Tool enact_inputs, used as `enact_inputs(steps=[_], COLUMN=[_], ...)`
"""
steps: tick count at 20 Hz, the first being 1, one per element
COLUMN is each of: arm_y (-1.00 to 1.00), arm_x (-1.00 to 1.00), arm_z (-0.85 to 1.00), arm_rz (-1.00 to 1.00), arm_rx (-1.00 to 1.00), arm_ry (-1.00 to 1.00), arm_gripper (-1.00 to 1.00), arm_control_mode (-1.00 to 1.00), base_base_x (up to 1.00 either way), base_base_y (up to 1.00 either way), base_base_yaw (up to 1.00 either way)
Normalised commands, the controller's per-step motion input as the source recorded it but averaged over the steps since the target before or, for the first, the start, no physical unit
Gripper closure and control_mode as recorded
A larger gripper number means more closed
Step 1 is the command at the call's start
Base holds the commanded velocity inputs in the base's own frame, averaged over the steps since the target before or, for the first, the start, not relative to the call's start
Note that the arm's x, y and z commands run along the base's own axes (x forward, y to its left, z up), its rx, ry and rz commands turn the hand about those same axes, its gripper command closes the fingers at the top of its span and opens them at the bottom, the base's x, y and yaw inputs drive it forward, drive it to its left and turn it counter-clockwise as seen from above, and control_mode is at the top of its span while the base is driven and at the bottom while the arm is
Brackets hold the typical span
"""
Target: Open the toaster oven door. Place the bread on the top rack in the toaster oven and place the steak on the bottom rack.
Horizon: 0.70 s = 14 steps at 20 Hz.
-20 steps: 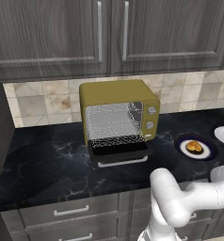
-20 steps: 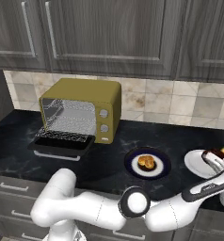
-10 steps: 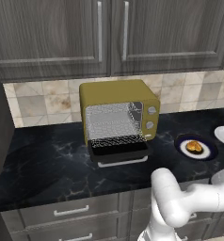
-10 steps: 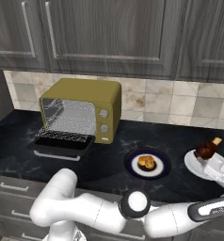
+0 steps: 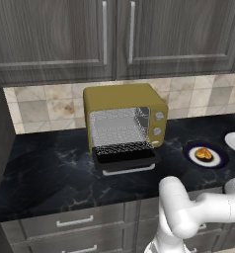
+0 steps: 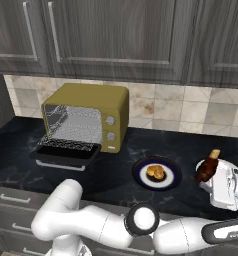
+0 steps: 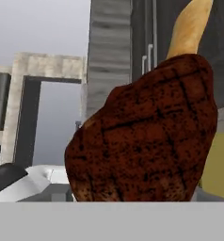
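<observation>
Closest to you, the gripper (image 6: 211, 175) is clamped on the steak (image 6: 209, 168), which stands off the counter at the far right with its pale bone end pointing up; in the hand view the steak (image 7: 142, 132) sits right against the lens, so you cannot judge there how much of it the fingers cover. That is your first risk: the chunk looks irregular and top-heavy, and a fast swing could let it twist or slip out onto the black counter (image 6: 191, 150). Just to the left, the bread (image 6: 155, 172) still lies on its blue-rimmed plate (image 6: 139, 175), directly under a low path toward the oven, so you could knock it or the plate. Farther left, the toaster oven door (image 6: 63, 152) hangs open and flat, and the steak or wrist could catch its edge or handle. Beyond it, inside the toaster oven (image 6: 98, 97), I cannot tell the racks apart, so you may land on the wrong shelf. No brand, label or writing is readable anywhere.
</observation>
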Motion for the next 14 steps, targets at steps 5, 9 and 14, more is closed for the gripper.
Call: enact_inputs(steps=[5,9,14], arm_y=[0.78,0.94,0.93], arm_x=[-0.88,-0.59,-0.27], arm_z=[0.01,-0.02,-0.01], arm_rz=[0.23,0.13,0.01], arm_rx=[-0.54,-0.58,-0.51], arm_ry=[-0.21,-0.13,-0.07], arm_gripper=[1.00,1.00,1.00], arm_control_mode=[-1.00,-1.00,-1.00], base_base_x=[0.00,0.00,0.00], base_base_y=[0.00,0.00,0.00], base_base_yaw=[0.00,0.00,0.00])
